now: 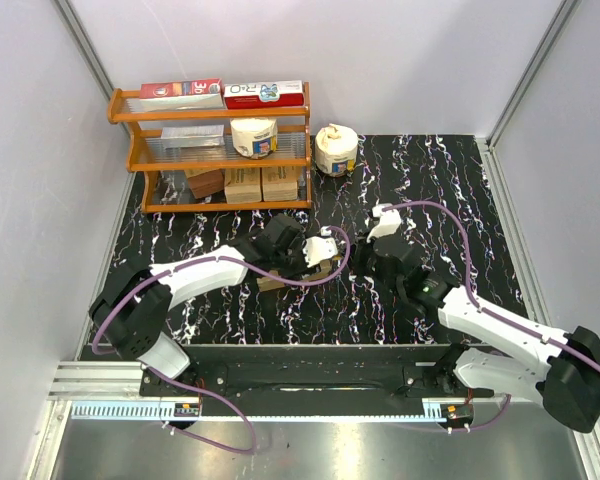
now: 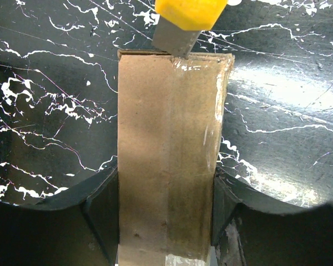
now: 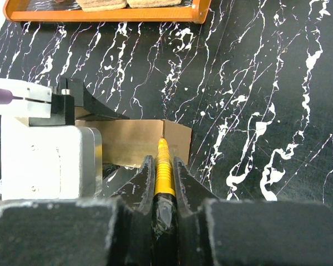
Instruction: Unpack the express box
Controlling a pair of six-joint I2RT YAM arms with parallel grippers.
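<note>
White walls close in a black bench [image 1: 430,200] veined with white. An orange shelf rack [image 1: 210,150] stands at its far left corner. The express box [image 2: 166,155] lies flat near the middle of the bench, a little towards the near edge, with its long axis running roughly left to right across the bench.

The left pincer [image 2: 165,191] straddles the box from above. One finger rests against each long side, so it appears clamped across the box's width and pinning it down. In the left wrist view the box runs straight away from that pincer, lengthwise between the fingers [image 2: 102,210].

The right pincer [image 3: 164,174] is closed tight on a yellow knife [image 2: 190,11]. The knife's grey tip [image 2: 175,40] sits on the top face at the short end farthest from the left pincer, which is the end facing the right arm. Glossy tape [image 2: 197,65] shows there along the top.

In the right wrist view the knife points at that short end and lies roughly square across the box's length. The cut depends on one line: the blade most likely has to travel along the long axis, from the right arm's end towards the left pincer. The right arm is the working arm and the left one is the anchor. The risk I see is the blade running on into the left fingers, or the box skidding if the hold is loose. I cannot tell whether the tip has gone through the tape.
</note>
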